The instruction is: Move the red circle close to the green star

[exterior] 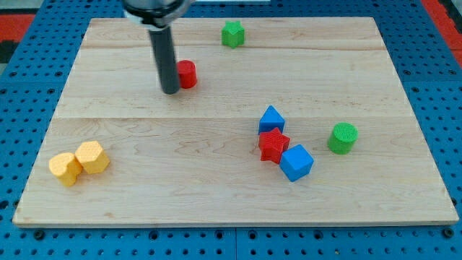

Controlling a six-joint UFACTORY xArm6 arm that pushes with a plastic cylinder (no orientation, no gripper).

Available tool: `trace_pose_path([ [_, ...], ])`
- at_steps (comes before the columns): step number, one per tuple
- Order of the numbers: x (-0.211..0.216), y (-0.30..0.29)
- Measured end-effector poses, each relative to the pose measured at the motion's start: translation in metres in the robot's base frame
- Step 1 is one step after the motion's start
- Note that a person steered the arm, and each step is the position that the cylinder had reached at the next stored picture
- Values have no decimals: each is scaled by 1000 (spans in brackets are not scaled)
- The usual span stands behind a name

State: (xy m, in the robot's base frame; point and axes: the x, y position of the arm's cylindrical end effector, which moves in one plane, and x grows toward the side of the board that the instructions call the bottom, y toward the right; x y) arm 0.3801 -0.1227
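red circle (187, 74) sits in the board's upper left part, touching my tip (171, 92), which stands just at its 8 o'clock. green star (232, 34) lies near the top edge, at 1 o'clock from the red circle and apart from it. the arm ends in a plain rod, so no jaws show.

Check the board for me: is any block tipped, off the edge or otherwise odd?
Nothing stands out. All blocks sit flat on the wooden board. My tip is just left of the red circle; the green star sits up and to the right.
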Motion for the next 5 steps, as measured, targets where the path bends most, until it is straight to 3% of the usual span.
trace_pose_path([
  [2,-14,31],
  [4,-86,91],
  [5,-95,116],
])
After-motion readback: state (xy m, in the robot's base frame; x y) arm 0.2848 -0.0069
